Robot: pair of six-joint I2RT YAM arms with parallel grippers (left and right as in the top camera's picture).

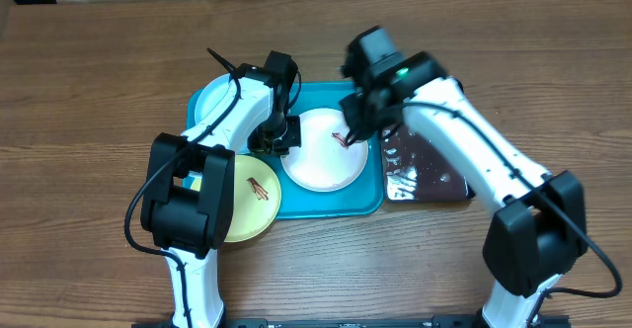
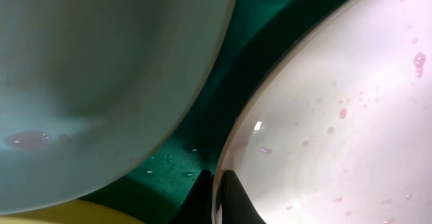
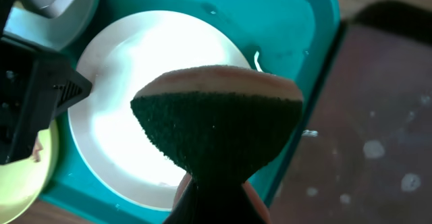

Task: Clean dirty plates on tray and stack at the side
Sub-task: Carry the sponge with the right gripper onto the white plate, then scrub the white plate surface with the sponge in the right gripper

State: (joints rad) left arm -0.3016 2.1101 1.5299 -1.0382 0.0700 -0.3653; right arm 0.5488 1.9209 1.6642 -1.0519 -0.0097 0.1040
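The white plate (image 1: 324, 155) lies in the middle of the turquoise tray (image 1: 367, 200), with a brown smear just right of its centre. The mint-cyan plate (image 1: 209, 99) sits at the tray's back left. The yellow-green plate (image 1: 252, 209) with a brown smear overlaps the tray's front left edge. My left gripper (image 2: 216, 196) is shut on the white plate's left rim (image 2: 324, 116). My right gripper (image 3: 219, 190) is shut on a dark green sponge (image 3: 216, 126) above the white plate's right side (image 3: 135, 116), near the smear.
A narrow black tray (image 1: 425, 170), wet with droplets, lies right of the turquoise tray under the right arm. Wooden tabletop surrounds both trays. Water droplets dot the turquoise tray (image 2: 169, 160).
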